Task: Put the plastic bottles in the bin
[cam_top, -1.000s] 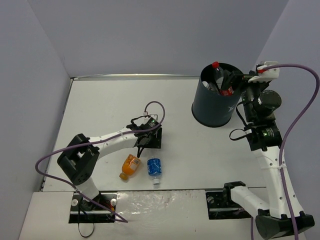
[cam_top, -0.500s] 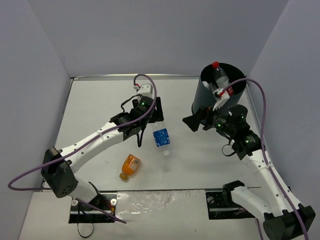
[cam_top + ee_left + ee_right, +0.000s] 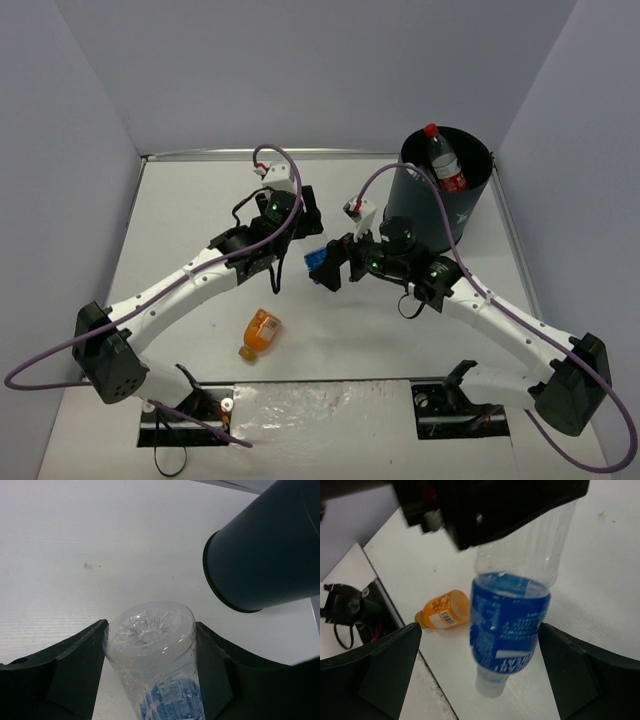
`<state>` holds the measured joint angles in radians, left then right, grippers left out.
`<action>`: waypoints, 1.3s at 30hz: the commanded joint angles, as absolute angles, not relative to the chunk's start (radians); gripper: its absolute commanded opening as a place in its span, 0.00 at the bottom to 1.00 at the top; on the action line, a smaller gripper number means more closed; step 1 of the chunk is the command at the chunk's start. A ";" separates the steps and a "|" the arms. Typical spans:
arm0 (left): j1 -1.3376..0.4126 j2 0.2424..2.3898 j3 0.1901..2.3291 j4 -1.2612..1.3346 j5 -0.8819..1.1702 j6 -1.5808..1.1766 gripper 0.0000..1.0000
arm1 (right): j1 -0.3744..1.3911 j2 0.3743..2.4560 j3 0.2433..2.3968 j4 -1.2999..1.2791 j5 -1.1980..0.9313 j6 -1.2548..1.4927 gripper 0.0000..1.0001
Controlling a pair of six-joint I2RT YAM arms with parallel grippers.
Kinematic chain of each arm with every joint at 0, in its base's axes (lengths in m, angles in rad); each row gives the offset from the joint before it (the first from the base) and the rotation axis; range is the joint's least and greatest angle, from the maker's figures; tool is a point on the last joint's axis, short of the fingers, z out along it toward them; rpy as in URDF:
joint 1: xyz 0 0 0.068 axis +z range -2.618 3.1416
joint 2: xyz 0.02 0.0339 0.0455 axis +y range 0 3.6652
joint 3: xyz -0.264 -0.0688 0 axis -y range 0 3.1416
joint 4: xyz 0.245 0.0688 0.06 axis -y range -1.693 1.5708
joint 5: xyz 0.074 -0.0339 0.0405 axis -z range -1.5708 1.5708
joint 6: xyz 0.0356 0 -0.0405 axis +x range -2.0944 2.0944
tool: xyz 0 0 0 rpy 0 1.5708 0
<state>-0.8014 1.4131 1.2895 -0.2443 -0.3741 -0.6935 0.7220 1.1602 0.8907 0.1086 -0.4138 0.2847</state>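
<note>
My left gripper (image 3: 306, 236) is shut on the blue-labelled bottle (image 3: 318, 261) and holds it in the air, cap down, over the middle of the table. In the left wrist view its clear base (image 3: 150, 632) sits between my fingers (image 3: 80, 660). My right gripper (image 3: 332, 266) is open, with its fingers on either side of the bottle's blue label (image 3: 509, 622) and a gap on one side only. The orange-filled bottle (image 3: 260, 333) lies on the table, and it also shows in the right wrist view (image 3: 445, 610). The dark bin (image 3: 440, 205) stands at the back right with a red-capped bottle (image 3: 441, 156) inside.
The bin also shows in the left wrist view (image 3: 265, 550), ahead and to the right of the held bottle. Grey walls close the table on three sides. The arm bases and a dark mount (image 3: 350, 610) sit at the near edge.
My left gripper lifted the blue-labelled bottle off the table and carried it a little toward the back of the table. My right arm swung from the bin leftward and now has its open fingers around that bottle.
</note>
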 commanded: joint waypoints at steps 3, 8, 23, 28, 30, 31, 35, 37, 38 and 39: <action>-0.821 1.280 1.280 -0.106 -0.324 -0.732 0.00 | 0.742 1.292 0.970 0.275 -0.232 0.304 0.97; -0.822 1.243 1.266 -0.103 -0.315 -0.714 0.01 | 0.755 1.322 0.950 0.414 -0.274 0.312 0.72; -0.678 1.120 1.323 -0.353 -0.229 -0.457 0.97 | 0.394 1.191 1.134 0.286 -0.110 0.179 0.35; -0.507 1.043 1.168 -0.433 -0.085 -0.428 0.97 | 0.129 1.293 1.388 0.269 -0.158 0.058 0.37; -0.501 1.006 1.085 -0.414 -0.101 -0.431 0.97 | 0.034 1.364 1.483 0.271 -0.250 0.018 0.37; -0.501 0.989 1.051 -0.396 -0.087 -0.436 0.97 | -0.005 1.396 1.512 0.277 -0.305 0.005 0.37; -0.499 0.928 0.869 -0.279 0.088 -0.436 0.97 | -0.111 1.528 1.624 0.292 -0.542 -0.094 0.40; -0.501 0.921 0.808 -0.252 0.187 -0.426 0.97 | -0.125 1.589 1.655 0.284 -0.652 -0.155 0.44; -0.503 0.918 0.787 -0.241 0.221 -0.423 0.97 | -0.126 1.606 1.662 0.276 -0.678 -0.194 0.46; -0.505 0.913 0.763 -0.234 0.225 -0.420 0.97 | -0.127 1.625 1.665 0.273 -0.702 -0.214 0.47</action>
<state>-0.4980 0.9391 0.7893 -0.3450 0.0560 -0.4500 -0.1271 1.5344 1.6371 0.2537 -0.4700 -0.0661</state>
